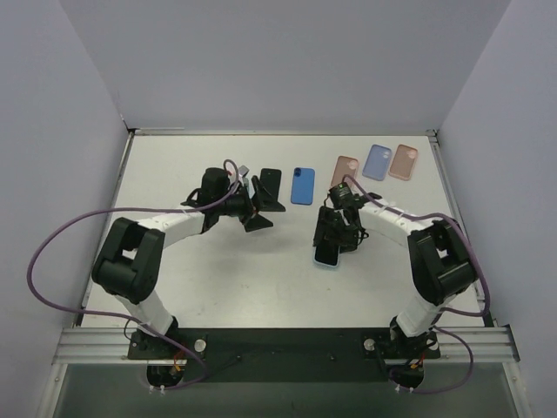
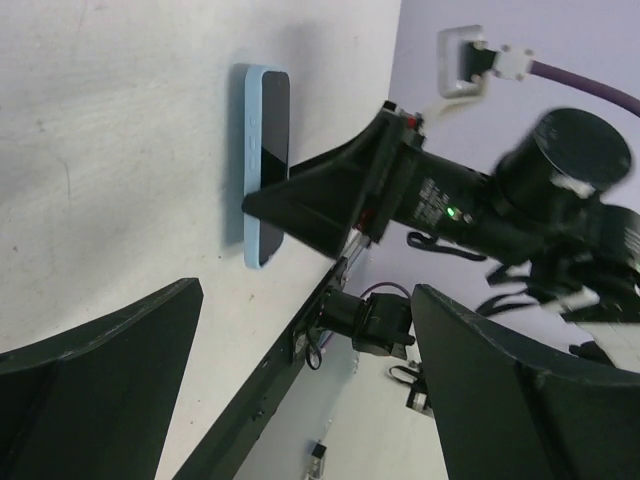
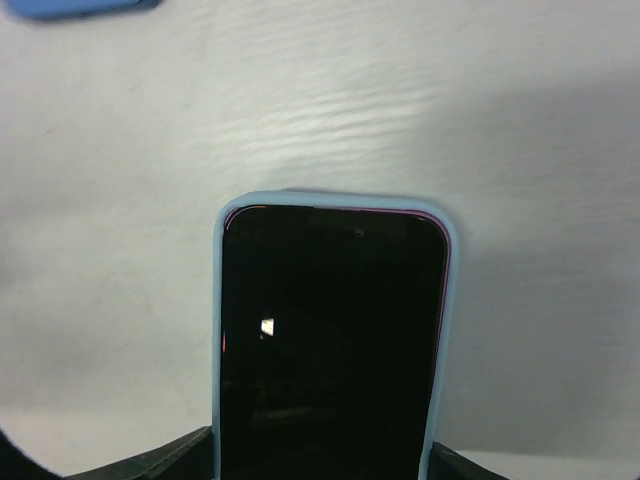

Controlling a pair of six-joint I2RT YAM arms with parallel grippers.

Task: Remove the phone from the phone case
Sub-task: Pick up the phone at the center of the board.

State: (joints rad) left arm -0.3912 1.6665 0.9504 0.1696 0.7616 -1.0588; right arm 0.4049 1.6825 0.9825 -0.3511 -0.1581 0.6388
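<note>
The phone (image 3: 330, 340) is held screen-up just over the bench (image 1: 218, 287), right of centre. It sits fully inside its pale blue phone case (image 3: 217, 330), whose rim shows all round the dark glass. Nothing has been freed yet.

The right gripper (image 3: 325, 460) straddles the middle of the case. Its jaws are closed against both long edges, so they are clamped on the case. That looks like a hold meant to carry the case across to the left gripper. Holding there leaves the far corners and most of the rim exposed, which is where a soft case would most easily be peeled back.

The left gripper (image 2: 308, 295) hangs a little way off to the left, jaws apart and holding nothing. It faces the phone side-on across bare bench, so its wrist view takes in the case's long edge and the right arm's fingers over it. That seems a sensible stance for coming in to catch a free corner.

Other items lie apart from the work. A black phone (image 1: 271, 183) and a blue one (image 1: 302, 185) lie behind the left gripper. Three spare cases (image 1: 377, 162) sit along the back edge.
</note>
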